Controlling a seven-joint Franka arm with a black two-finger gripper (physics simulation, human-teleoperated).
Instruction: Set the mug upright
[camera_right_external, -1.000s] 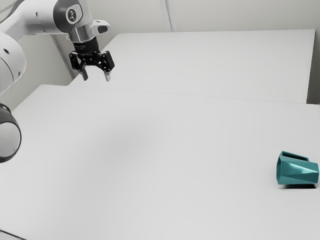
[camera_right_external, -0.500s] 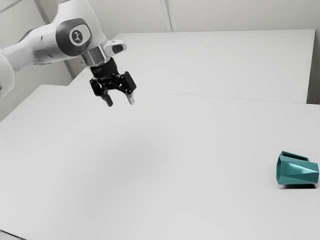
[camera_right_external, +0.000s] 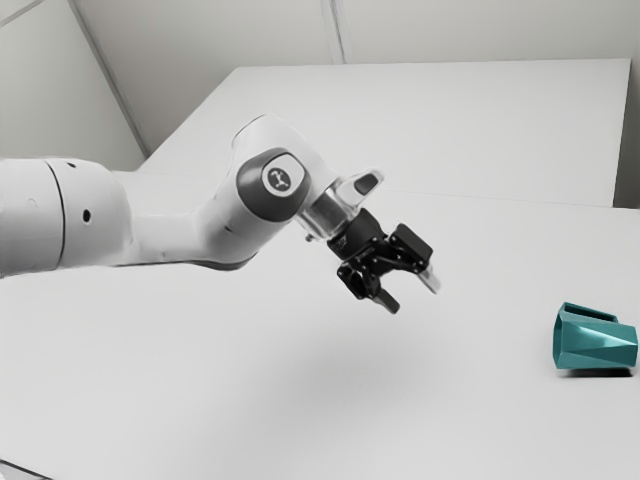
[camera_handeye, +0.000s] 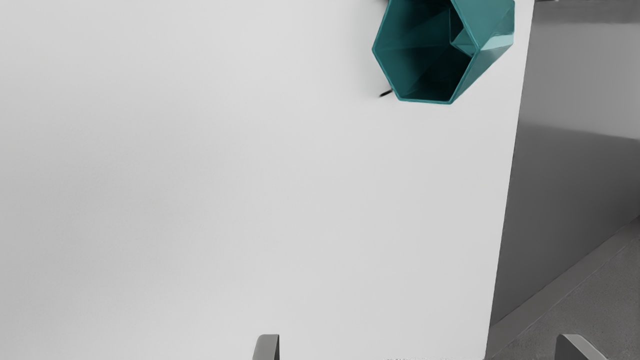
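The teal mug (camera_right_external: 598, 343) is seen lying on its side on the white table (camera_right_external: 180, 380), not set upright; its open mouth is turned toward the exterior view's left, to the side where the gripper (camera_right_external: 411, 296) is held, and in the wrist view its angular rim and dark, faceted inside are shown; what seems to be the handle (camera_right_external: 612, 318) is seen along the mug's upper side in the exterior view; a dark shadow (camera_right_external: 600, 373) is cast just under the mug, and by its rim a short dark streak (camera_handeye: 385, 93) can be made out in the wrist view; near the mug, beyond its outer side, the table is ended by a straight edge, past which a grey floor (camera_handeye: 595, 300) is seen; well apart from the mug, toward the exterior view's left, the gripper is held raised over the table, tilted, with its fingers (camera_handeye: 267, 347) spread wide and nothing gripped between them; farther from the mug on that same side, the white arm (camera_right_external: 165, 230) is stretched in from the exterior view's left; behind the mug and the table, a pale flat surface (camera_right_external: 450, 120) is seen, with a light wall (camera_right_external: 480, 28) behind it.
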